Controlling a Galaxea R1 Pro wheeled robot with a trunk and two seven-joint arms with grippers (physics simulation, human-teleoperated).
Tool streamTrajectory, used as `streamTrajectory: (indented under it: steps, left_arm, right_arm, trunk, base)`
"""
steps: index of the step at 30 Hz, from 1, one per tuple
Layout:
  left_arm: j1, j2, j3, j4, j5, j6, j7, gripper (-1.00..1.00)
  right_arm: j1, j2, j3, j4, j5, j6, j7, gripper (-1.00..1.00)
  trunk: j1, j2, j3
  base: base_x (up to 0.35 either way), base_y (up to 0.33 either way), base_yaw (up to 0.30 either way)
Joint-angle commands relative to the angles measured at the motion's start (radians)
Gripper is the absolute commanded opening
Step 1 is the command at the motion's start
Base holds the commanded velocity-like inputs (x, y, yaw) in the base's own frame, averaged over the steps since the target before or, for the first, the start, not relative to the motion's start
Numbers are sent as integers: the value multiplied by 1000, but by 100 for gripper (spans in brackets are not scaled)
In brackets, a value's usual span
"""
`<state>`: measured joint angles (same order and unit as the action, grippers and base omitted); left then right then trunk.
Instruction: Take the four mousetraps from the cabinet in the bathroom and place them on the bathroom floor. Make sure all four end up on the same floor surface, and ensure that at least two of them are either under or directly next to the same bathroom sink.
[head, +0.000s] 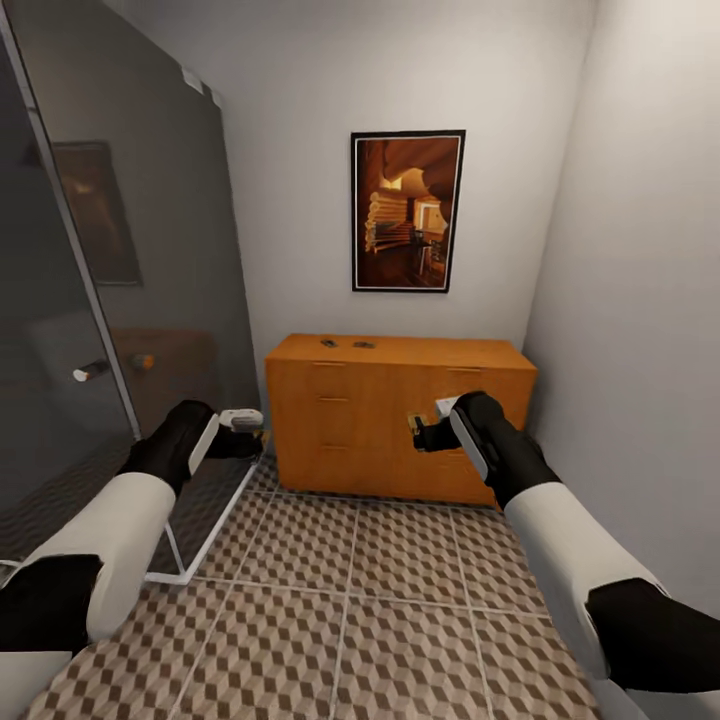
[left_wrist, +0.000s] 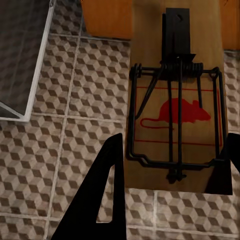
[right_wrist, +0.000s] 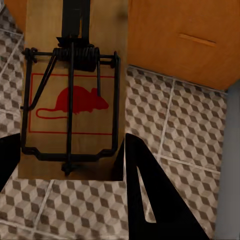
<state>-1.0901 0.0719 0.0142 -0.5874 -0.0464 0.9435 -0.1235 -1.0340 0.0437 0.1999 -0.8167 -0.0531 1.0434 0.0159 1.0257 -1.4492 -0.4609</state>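
The orange-brown cabinet (head: 400, 420) stands against the far wall. Two small mousetraps (head: 328, 343) (head: 364, 345) lie on its top, toward the left. My left gripper (head: 252, 432) is shut on a third mousetrap (left_wrist: 175, 115), a wooden board with a red mouse print and a dark wire bar, held above the patterned floor (left_wrist: 75, 100). The right gripper (head: 420, 432) hangs in front of the cabinet, shut on a fourth mousetrap (right_wrist: 75, 100) of the same kind. A dark finger (right_wrist: 145, 195) presses its edge. The sink is out of view.
A dark glass shower screen (head: 120, 300) with a white floor frame (head: 215, 530) runs along the left. A grey wall (head: 640, 300) closes the right side. A framed picture (head: 407, 211) hangs above the cabinet. Cube-patterned tiles (head: 350, 600) stretch between me and the cabinet.
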Motion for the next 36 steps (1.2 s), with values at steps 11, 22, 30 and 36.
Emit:
streamTrajectory:
  steps: [11, 22, 30, 36]
  left_arm:
    - [-1, -4, 4, 451, 73, -455, 4, -100]
    - [65, -1, 5, 584, 269, -727, 77, -100]
    - [198, 1, 5, 584, 377, -805, 91, -100]
    - [310, 4, 5, 585, 417, -876, 92, -100]
  right_arm:
    - [160, 0, 2, 42, -1, -53, -9, -100]
    - [202, 1, 3, 205, -4, -188, 1, -100]
    - [203, 2, 4, 272, 3, -193, 1, -100]
    - [203, 7, 5, 296, 2, -194, 0, -100]
  trunk:
    - [-1, -1, -1]
    - [-1, -1, -1]
    - [-1, -1, -1]
    - [-1, -1, -1]
  base:
    - [-329, 0, 0]
    - [-33, 0, 0]
    - [0, 0, 34]
    - [0, 0, 257]
